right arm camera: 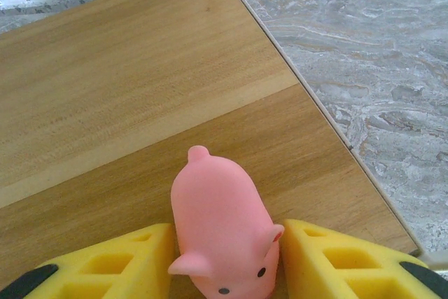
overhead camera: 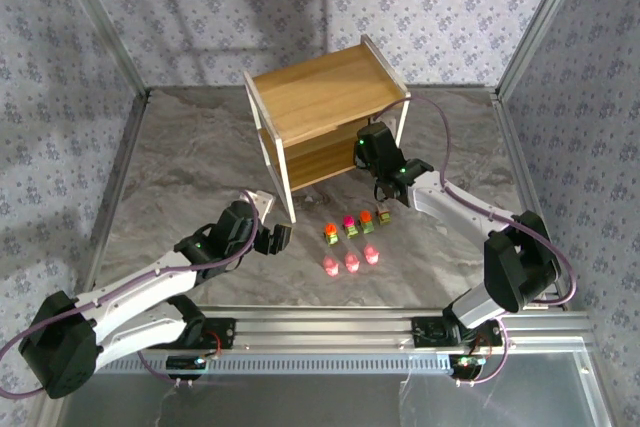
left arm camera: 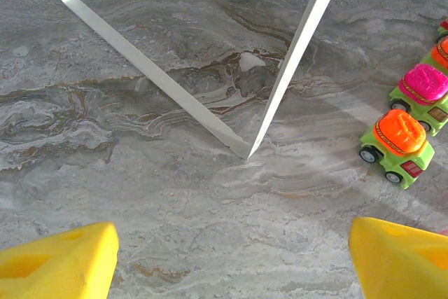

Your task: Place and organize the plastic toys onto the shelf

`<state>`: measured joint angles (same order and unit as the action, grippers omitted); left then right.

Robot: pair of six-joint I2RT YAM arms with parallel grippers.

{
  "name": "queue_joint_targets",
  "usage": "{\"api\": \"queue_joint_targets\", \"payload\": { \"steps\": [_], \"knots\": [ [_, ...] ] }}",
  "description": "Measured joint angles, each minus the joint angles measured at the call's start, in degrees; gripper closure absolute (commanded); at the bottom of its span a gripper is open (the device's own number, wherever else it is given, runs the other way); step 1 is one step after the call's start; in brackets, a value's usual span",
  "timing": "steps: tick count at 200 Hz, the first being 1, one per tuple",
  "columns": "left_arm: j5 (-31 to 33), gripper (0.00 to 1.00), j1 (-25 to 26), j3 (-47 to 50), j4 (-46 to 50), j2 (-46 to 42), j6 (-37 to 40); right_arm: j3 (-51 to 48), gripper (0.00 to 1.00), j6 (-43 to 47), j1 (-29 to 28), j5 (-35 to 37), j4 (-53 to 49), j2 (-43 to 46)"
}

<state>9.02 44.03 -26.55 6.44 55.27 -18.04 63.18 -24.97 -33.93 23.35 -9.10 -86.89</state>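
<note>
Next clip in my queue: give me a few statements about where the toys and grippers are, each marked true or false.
1. A pink pig figure lies between the fingers of the right gripper, over a wooden board of the shelf. True.
2. The left gripper holds a truck. False: its fingers stand wide apart over the table with nothing between them.
3. Three pink figures stand on the table in front of the shelf. True.
4. The trucks are lined up on the shelf's top board. False: they stand in a row on the table, and the top board is bare.
</note>
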Motion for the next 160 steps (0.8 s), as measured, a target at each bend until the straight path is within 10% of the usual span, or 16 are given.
{"api": "queue_joint_targets", "payload": {
  "steps": [160],
  "knots": [
    [0.0, 0.15, 0.0, 0.0, 0.0, 0.0, 0.0, -12.5, 0.53, -1.4, -6.7, 5.0, -3.3, 17.4]
  ]
}}
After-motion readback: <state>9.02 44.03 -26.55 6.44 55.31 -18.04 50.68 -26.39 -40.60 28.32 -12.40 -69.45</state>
